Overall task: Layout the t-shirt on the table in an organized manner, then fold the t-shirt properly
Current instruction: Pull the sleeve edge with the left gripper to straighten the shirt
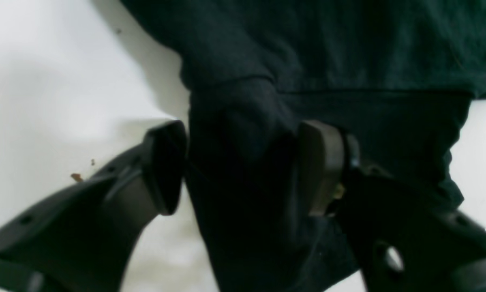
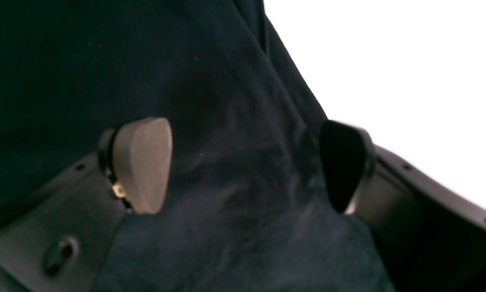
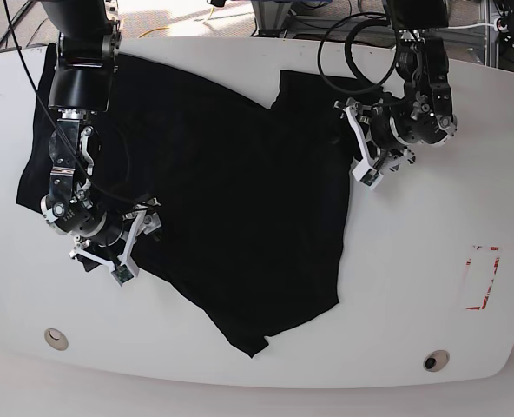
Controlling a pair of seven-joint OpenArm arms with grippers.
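The black t-shirt [image 3: 240, 191] lies spread and crooked across the white table [image 3: 413, 304], with one corner pointing at the front edge. My left gripper [image 3: 354, 139] is at the shirt's right edge. In the left wrist view this gripper [image 1: 243, 166] is open, and its jaws straddle a raised fold of the t-shirt [image 1: 348, 48] that fills the gap between them. My right gripper [image 3: 140, 228] is at the shirt's left edge. In the right wrist view it [image 2: 246, 162] is open over the t-shirt [image 2: 84, 61], with bare table [image 2: 388, 61] to its right.
A red tape rectangle [image 3: 483, 278] is at the right of the table. Two small round holes [image 3: 56, 337] [image 3: 435, 359] sit near the front edge. Black cables [image 3: 352, 43] loop behind the left arm. Small specks [image 1: 76, 177] lie on the table.
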